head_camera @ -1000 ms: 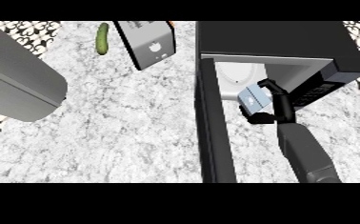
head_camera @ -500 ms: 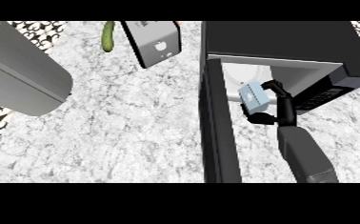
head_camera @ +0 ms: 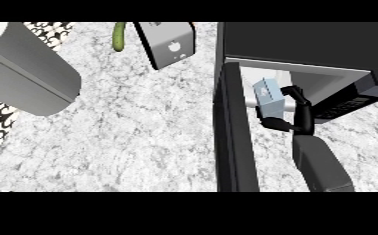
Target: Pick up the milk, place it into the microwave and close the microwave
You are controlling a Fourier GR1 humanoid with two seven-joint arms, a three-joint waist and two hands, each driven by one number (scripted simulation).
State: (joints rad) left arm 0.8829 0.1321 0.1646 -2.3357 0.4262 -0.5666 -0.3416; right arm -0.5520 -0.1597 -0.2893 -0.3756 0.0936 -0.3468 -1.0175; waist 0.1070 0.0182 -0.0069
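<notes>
Where the head view looks down on the marbled counter (head_camera: 133,129), the right hand (head_camera: 301,113) curls its fingers and thumb round the milk (head_camera: 268,98), a pale blue carton held tilted at the open mouth of the microwave (head_camera: 295,41), over its light interior. Whether the carton touches the floor inside cannot be told. The microwave's door (head_camera: 232,134) stands open, just left of the carton. Well apart, at the far edge, a green cucumber (head_camera: 118,36) lies beside a grey box (head_camera: 168,46). A large grey rounded object stands at the left side.
</notes>
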